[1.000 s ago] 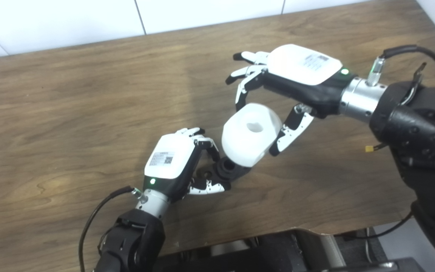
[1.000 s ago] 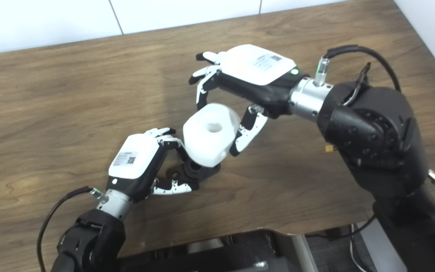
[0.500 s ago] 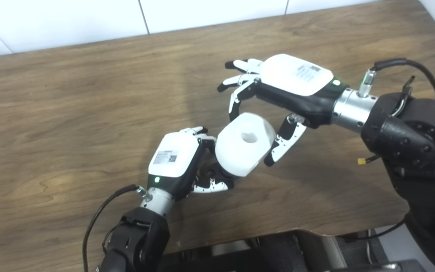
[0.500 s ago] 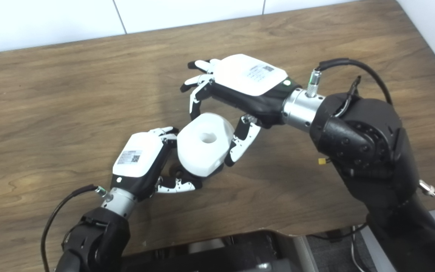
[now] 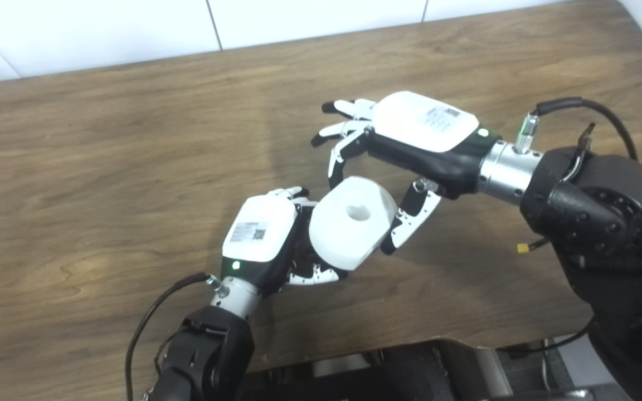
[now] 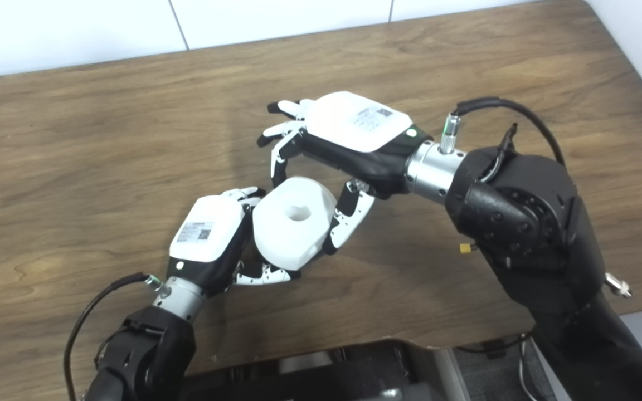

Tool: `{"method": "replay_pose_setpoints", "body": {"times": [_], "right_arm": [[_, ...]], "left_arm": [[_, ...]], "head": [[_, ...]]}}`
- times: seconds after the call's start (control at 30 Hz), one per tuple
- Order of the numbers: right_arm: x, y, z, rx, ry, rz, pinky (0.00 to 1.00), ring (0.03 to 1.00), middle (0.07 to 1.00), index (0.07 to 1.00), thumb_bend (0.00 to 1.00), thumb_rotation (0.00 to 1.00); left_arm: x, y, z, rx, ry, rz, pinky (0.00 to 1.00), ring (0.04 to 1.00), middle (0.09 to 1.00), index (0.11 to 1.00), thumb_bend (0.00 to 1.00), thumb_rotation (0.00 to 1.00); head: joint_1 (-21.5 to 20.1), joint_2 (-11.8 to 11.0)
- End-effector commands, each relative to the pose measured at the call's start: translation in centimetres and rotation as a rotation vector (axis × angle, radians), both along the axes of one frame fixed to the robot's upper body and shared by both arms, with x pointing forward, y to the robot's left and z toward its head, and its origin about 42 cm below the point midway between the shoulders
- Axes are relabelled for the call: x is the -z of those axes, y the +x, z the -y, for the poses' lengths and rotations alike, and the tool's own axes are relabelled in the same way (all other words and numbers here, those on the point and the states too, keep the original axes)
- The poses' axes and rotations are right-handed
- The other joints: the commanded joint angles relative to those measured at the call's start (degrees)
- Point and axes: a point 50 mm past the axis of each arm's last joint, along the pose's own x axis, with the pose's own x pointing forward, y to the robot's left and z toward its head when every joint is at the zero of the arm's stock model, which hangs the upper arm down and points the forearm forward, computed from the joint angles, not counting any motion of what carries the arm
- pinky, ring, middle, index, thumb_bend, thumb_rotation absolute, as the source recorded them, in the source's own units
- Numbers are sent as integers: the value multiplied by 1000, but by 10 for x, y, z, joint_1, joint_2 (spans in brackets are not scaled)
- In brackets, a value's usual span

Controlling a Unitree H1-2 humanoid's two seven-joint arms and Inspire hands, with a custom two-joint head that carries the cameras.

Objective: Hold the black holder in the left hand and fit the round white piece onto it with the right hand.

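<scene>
My left hand [image 5: 262, 239] is shut on the black holder, which rests on the wooden table [image 5: 103, 156]. The holder is almost wholly hidden under the round white piece; only a dark sliver shows beside my left thumb [image 5: 312, 275]. My right hand [image 5: 404, 145] holds the round white piece [image 5: 351, 221] between fingers and thumb, tilted, with its centre hole facing up. The piece sits directly over the holder, against my left hand. I cannot tell whether it is seated on the holder.
The table's front edge [image 5: 466, 334] runs just below both arms. A white tiled wall [image 5: 131, 28] lies behind the table's far edge. A black cable [image 5: 148, 317] trails from my left wrist.
My right hand has carried the white piece down and to the left. The piece now covers the holder, which was plainly visible one second ago. My left hand has stayed put.
</scene>
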Motion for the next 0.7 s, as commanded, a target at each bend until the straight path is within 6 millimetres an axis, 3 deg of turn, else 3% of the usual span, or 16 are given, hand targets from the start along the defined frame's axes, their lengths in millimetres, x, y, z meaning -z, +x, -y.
{"method": "replay_pose_setpoints", "body": {"times": [0.0,0.67], "right_arm": [[-9,-1,-4,-18,18,94,977,1000,872,484,519,151],[11,-6,-15,-52,-72,116,953,982,867,486,517,150]], "left_arm": [[18,-8,2,33,55,-96,848,849,780,489,520,57],[15,-9,0,30,47,-108,852,850,784,489,520,56]], "head": [[0,1],[-2,-2]]}}
